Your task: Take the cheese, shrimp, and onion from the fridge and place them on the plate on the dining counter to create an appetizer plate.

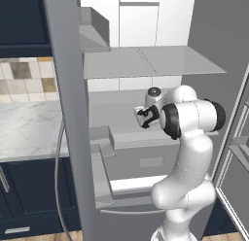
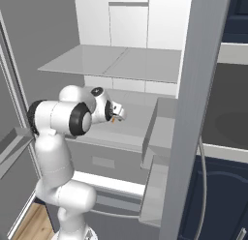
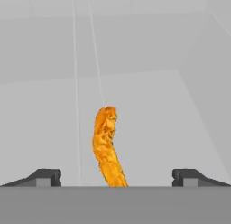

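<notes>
The shrimp [image 3: 107, 146], a thin curled orange piece, lies on a pale grey fridge shelf [image 3: 149, 110] in the hand view. It sits midway between my two dark fingertips [image 3: 45, 176], touching neither. My gripper [image 3: 117, 176] is open. From the base views, my gripper [image 1: 144, 117] reaches into the open fridge [image 1: 146, 62] at the middle shelf, and a speck of orange, the shrimp [image 2: 115, 119], shows at its tip. The gripper [image 2: 116, 113] points inward. The cheese, onion, plate and dining counter are out of view.
The fridge's door bins [image 1: 99, 147] stick out left of my arm, and a grey drawer [image 1: 146, 160] sits below the shelf. A glass shelf [image 2: 111, 62] hangs above my hand. A marble counter [image 1: 29, 128] with a tiled wall stands left of the fridge.
</notes>
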Tool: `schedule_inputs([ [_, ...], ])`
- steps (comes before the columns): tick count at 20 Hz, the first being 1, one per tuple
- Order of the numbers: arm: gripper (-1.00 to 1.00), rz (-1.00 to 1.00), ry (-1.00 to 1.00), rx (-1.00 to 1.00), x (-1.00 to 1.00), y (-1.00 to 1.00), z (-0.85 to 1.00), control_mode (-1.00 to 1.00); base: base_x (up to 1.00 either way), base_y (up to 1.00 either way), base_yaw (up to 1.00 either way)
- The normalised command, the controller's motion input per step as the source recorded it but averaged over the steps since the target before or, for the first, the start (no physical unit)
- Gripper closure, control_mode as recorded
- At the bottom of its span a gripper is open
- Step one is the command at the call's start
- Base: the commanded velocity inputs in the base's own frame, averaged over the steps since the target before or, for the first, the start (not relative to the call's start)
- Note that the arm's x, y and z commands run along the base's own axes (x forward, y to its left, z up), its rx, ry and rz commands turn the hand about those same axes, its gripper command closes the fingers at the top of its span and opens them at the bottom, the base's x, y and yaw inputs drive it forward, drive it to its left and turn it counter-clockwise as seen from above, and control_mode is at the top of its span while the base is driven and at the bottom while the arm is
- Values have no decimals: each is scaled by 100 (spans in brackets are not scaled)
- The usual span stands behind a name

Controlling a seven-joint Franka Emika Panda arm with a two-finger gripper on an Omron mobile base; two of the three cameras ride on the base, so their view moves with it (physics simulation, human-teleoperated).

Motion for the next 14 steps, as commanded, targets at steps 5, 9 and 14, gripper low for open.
schedule_inputs([
  [5,-100,1,1,0,55,-1,-44,-100,0,0,0],
  [9,-100,1,0,0,18,-20,-61,-100,0,0,0],
  [14,-100,0,0,0,-13,-38,-70,-100,0,0,0],
])
